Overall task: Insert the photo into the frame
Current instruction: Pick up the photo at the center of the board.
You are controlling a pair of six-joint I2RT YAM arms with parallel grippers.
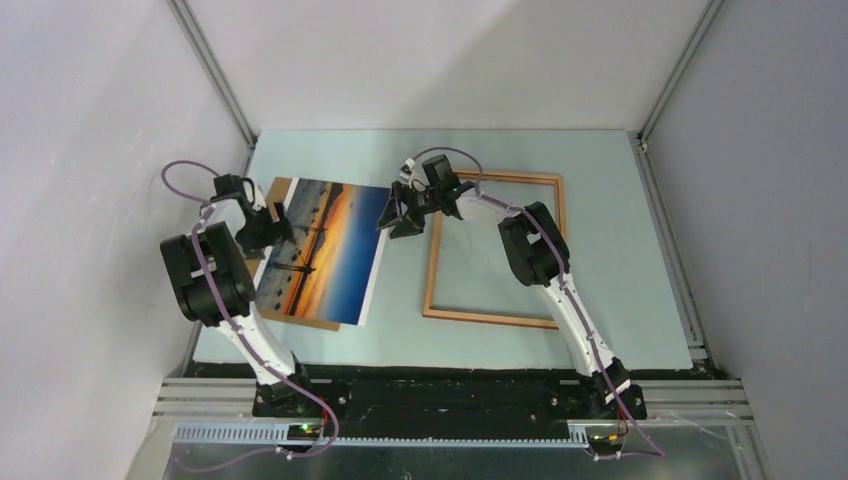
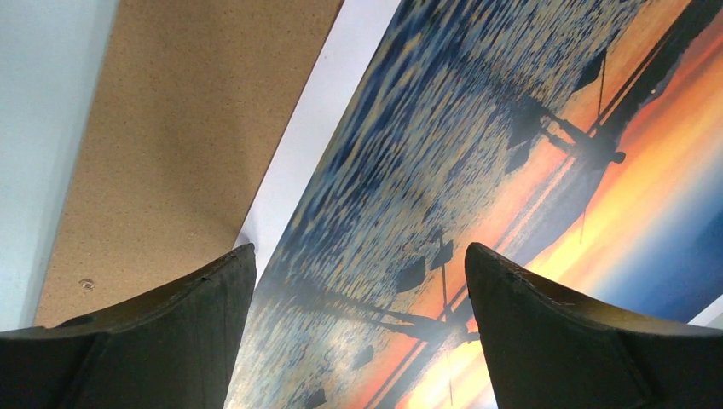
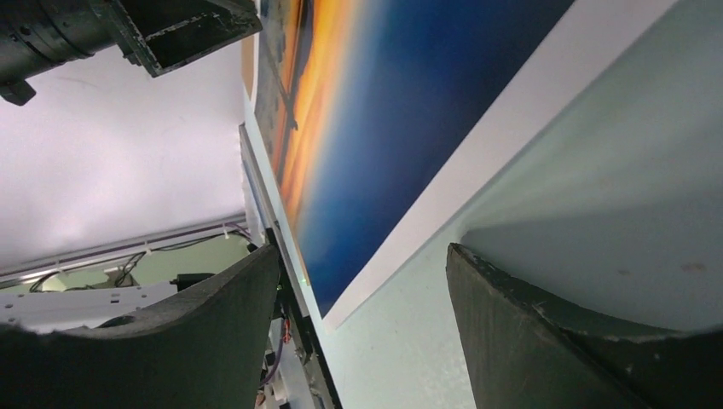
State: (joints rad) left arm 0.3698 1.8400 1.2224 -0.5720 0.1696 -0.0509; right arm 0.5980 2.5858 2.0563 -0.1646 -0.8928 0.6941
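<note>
Top external alone showed me the frame (image 1: 490, 319); pale table (image 1: 620, 250), grey walls (image 1: 420, 60). Left gripper (image 2: 358, 251), right gripper (image 3: 362, 249) gaped empty at the photo (image 1: 330, 250).

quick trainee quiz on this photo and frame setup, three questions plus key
1. True or false: the photo already sits inside the frame.
2. What lies under the photo? A) brown backing board B) the frame C) a cloth
3. Fill in: the left gripper and the right gripper both have their jaws ____.
Key: 1 false; 2 A; 3 open.
</note>
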